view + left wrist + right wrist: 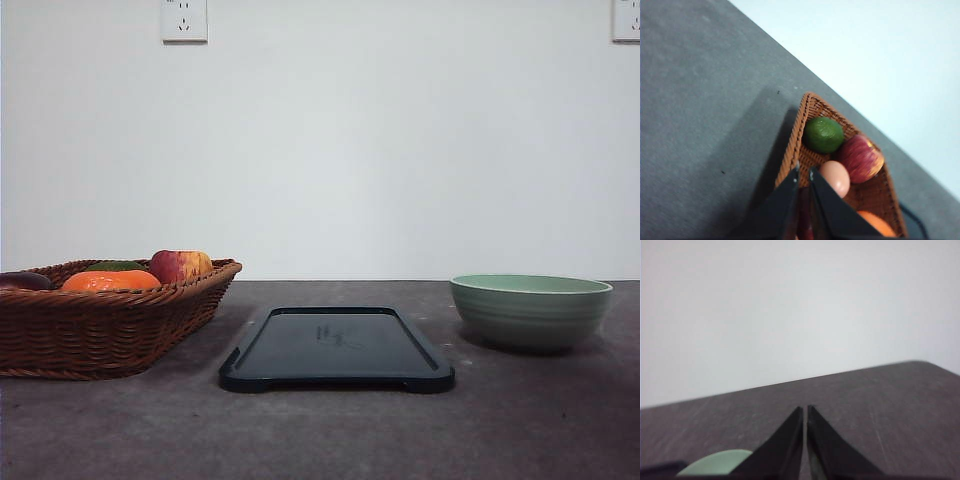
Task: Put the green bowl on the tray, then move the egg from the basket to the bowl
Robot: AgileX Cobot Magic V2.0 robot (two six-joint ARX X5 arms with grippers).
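Dark grey surface, white wall. Green bowl (531, 310): right of tray (337, 350), not on it; likely rigid, heavy, breakable; grip the rim. Left pincer (804, 172) and right pincer (805, 410): clenched, empty.

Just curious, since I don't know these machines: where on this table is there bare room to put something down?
The tray is bare, as is the green bowl. Open tabletop lies in front of all three and between tray and bowl. The wicker basket is crowded with fruit and an egg.
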